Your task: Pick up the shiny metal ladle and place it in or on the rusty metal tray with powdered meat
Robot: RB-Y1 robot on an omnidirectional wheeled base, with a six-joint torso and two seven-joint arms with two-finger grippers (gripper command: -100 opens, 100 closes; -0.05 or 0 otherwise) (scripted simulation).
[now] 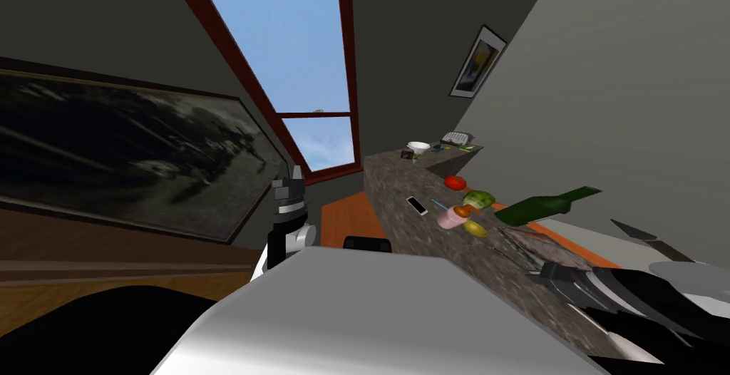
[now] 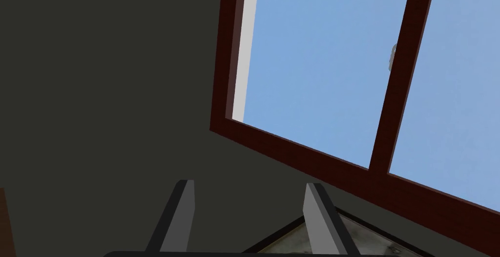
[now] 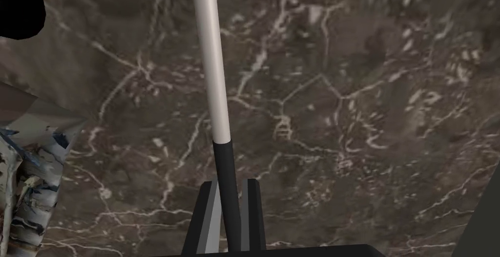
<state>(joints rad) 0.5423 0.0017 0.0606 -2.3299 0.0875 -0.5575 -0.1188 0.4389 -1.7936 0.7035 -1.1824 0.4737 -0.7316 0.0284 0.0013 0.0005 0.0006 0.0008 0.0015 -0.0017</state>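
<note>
The left arm is standing raised at the robot's left, and the left gripper [image 1: 294,176] is holding its two fingers spread apart with nothing between them. To its right a long counter [image 1: 392,192] of dark marble is running away toward the far wall, carrying a white phone [image 1: 417,205], a pink cup [image 1: 449,218], a red tomato [image 1: 455,182], a green melon [image 1: 479,198] and a dark green bottle [image 1: 545,205]. Farther right, the right gripper [image 3: 229,182] is clamping the black grip of the ladle [image 3: 215,73], its fingers pressing it from both sides. The ladle's pale metal shaft is reaching straight out from the fingers over the brown, white-veined counter top, ending in its bowl. Whether the ladle is touching the stone cannot be told. The tray [image 3: 27,181], patchy with rust, white and blue, is lying on the counter off to one side of the right gripper, its corner showing, apart from the ladle's shaft.
</note>
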